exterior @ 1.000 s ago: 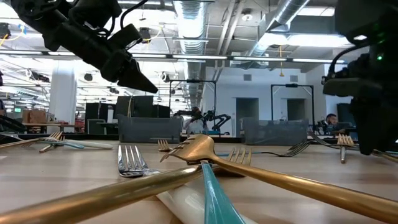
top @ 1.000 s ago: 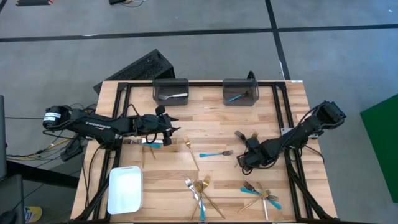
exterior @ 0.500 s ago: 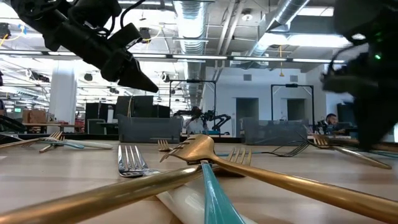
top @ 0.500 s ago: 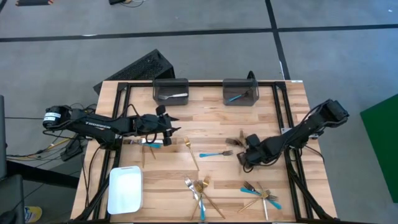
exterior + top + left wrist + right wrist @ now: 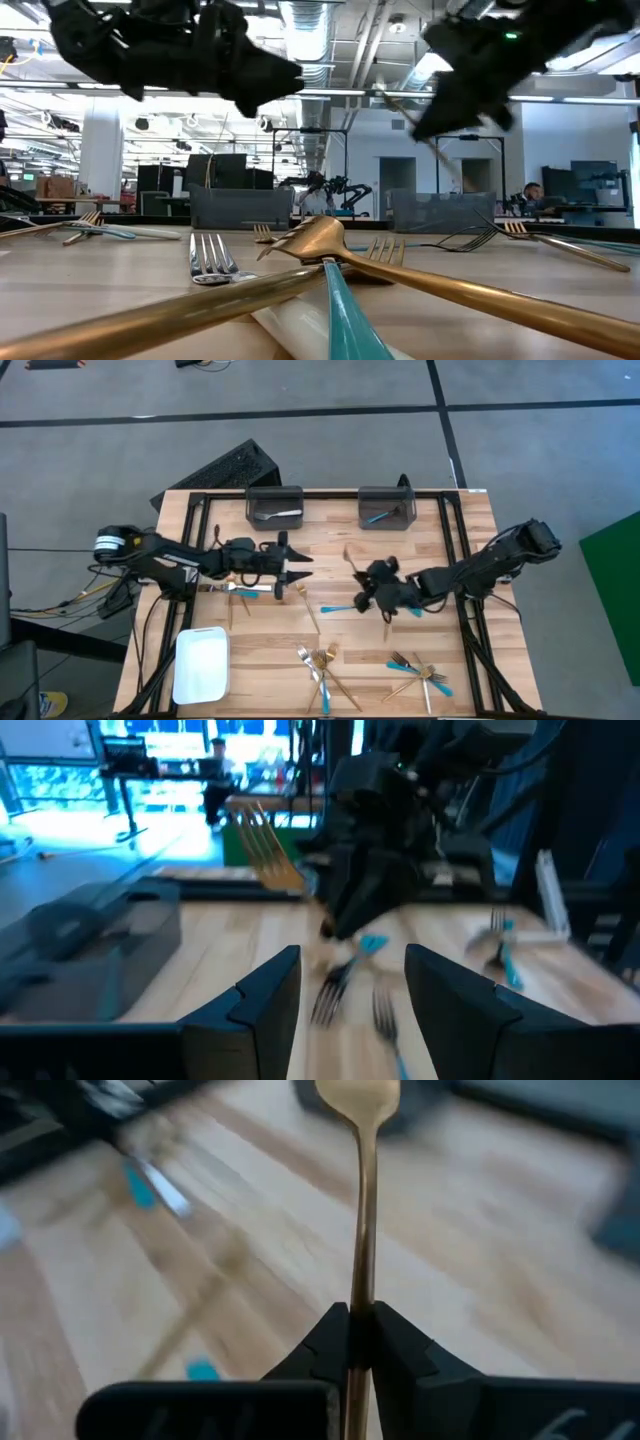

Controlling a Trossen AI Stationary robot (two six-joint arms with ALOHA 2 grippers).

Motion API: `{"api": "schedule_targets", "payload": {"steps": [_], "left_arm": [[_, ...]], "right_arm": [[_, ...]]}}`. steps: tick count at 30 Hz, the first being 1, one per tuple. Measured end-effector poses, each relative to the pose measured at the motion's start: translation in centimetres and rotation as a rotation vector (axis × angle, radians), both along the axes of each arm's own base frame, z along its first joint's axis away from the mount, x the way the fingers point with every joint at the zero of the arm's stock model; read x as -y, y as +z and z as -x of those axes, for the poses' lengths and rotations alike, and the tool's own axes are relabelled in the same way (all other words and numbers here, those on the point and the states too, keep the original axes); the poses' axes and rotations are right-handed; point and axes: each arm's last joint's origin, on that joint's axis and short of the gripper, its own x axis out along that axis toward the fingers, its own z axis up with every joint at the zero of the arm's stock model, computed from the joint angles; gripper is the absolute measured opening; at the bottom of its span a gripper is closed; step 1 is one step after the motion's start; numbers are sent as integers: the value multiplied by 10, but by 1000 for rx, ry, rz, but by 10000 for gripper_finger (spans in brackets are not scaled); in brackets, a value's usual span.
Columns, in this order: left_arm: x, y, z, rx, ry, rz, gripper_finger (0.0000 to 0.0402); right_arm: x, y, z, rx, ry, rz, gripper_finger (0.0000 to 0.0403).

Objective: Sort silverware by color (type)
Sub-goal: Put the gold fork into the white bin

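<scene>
Over the table's middle my right gripper is shut on a gold fork, also seen in its wrist view. My left gripper hovers open left of it, level, fingers pointing at the fork, nothing between them. A turquoise-handled fork and a gold one lie flat on the wood between the arms. More silverware lies in heaps near the front edge. One dark bin holds a silver piece, the other a turquoise one. My right gripper pinches the gold fork's slim handle between its two fingers. The fork runs across the fingers, its tined head sticking out past their tips toward the left arm. It is lifted clear of the table, head tilted up.
A white tray sits at the near left corner. Gold and turquoise forks lie right before the low camera. Black frame rails run along the table's sides. Bare wood lies in front of the two bins.
My right gripper has shut on the gold fork at the table's right, lifted it clear and carried it up and toward the middle, rolling its wrist so the head points toward the left arm. My left gripper has tipped up to level and moved a little rightward, still open.
</scene>
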Motion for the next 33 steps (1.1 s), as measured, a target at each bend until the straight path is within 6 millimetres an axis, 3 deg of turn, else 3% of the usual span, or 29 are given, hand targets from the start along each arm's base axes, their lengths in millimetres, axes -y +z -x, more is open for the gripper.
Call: {"api": "schedule_targets", "payload": {"steps": [8,14,23,27,33], "left_arm": [[-4,-7,-34,-10,-3,-17,171],[-5,-4,-44,7,2,-37,171],[-14,12,-52,52,71,-55,164],[-19,20,-59,40,63,-41,124],[-19,17,-62,-36,30,-25,15]], "right_arm": [[20,14,-33,186,107,139,46],[31,12,-35,165,161,130,46],[29,13,-36,154,225,150,46],[30,15,-37,163,229,171,47],[29,13,-36,174,215,109,55]]}}
